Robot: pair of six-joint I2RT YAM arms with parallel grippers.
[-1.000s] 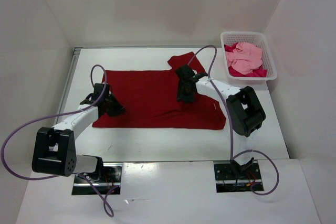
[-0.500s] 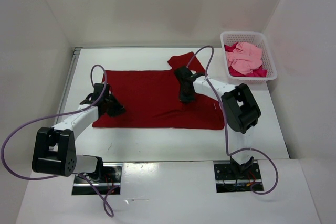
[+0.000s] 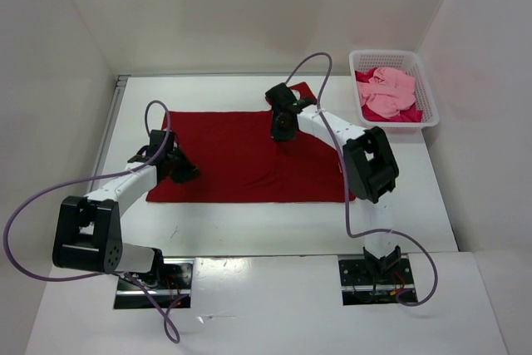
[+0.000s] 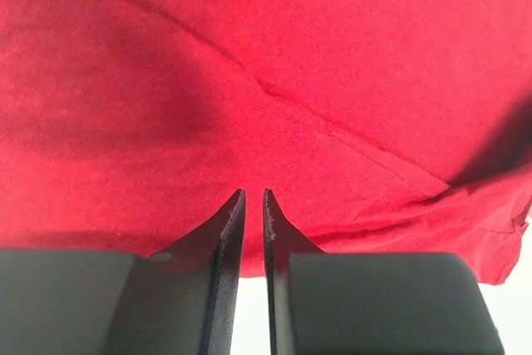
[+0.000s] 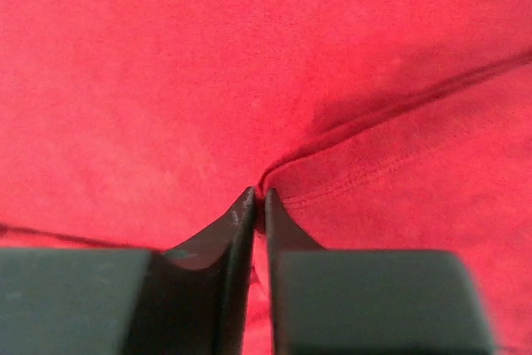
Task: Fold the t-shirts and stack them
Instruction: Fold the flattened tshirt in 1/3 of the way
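The dark red t-shirt (image 3: 224,155) lies spread flat on the table, one sleeve pointing toward the back (image 3: 299,93). My left gripper (image 3: 184,174) sits at the shirt's left edge, its jaws a narrow slit apart with the tips (image 4: 253,193) over the cloth (image 4: 332,64). My right gripper (image 3: 280,132) is shut on a pinch of the same shirt near its upper middle; a seam fold (image 5: 374,164) runs into the tips (image 5: 258,193). The light pink t-shirt (image 3: 389,89) and the crimson-magenta t-shirt (image 3: 409,114) lie crumpled in the basket.
A white mesh basket (image 3: 391,54) stands at the back right corner of the table. White walls close in the table on the left, back and right. Purple cables loop above both arms.
My right gripper has moved toward the back and slightly left, taking the pinched cloth with it. The left arm has stayed put.
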